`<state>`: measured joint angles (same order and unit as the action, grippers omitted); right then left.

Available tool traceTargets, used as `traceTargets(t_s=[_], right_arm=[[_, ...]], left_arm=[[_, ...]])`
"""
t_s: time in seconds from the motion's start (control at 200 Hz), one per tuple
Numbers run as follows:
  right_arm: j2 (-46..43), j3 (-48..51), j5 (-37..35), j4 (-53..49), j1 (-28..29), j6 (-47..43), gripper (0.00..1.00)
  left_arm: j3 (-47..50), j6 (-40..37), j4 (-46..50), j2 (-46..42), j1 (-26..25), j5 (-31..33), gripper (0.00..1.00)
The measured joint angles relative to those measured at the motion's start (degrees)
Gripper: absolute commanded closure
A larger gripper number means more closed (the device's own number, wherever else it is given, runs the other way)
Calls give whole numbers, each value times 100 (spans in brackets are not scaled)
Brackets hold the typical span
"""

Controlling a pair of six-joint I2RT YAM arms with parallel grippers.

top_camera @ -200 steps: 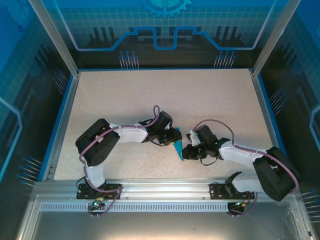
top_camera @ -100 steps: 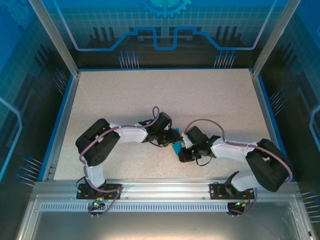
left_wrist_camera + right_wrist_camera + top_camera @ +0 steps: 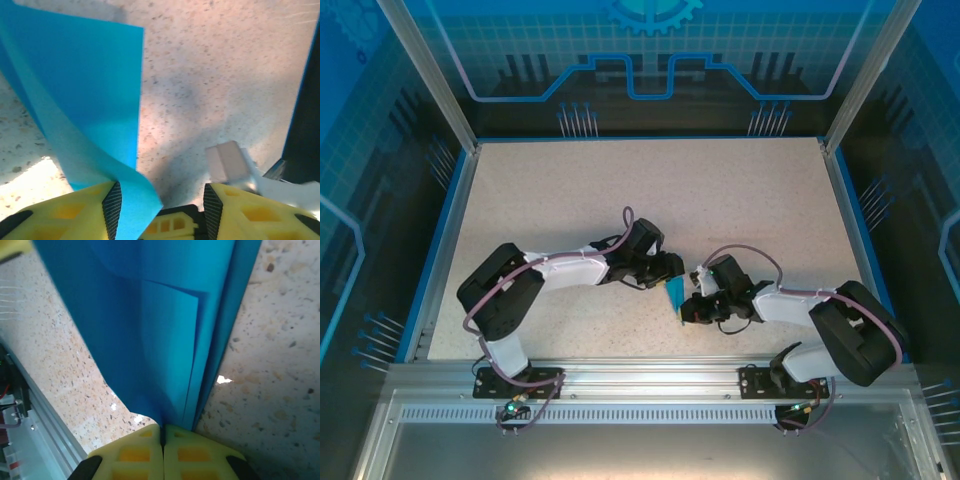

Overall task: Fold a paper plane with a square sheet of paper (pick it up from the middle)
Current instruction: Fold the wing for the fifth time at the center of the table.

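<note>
Speckled beige tabletop; we see the bright blue folded paper sheet near its front middle, between the two arms. Jaws of the right gripper clenched on one end; jaws of the left gripper released, paper seemingly brushing one pad.

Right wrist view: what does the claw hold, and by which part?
The right claw is shut on the folded bright blue paper sheet, pinching its narrow end, where the folded layers come together.
</note>
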<state>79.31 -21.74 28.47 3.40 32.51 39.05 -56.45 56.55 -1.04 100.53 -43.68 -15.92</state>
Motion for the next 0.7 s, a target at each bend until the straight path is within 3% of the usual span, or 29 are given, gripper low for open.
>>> traceTargets(t_s=[0.38,0.7], right_arm=[[205,286,640,588,-466,275,94],[-184,284,640,352,-485,160,77]], left_arm=[[35,0,-144,-20,0,-2,47],[35,2,-188,297,0,-4,56]])
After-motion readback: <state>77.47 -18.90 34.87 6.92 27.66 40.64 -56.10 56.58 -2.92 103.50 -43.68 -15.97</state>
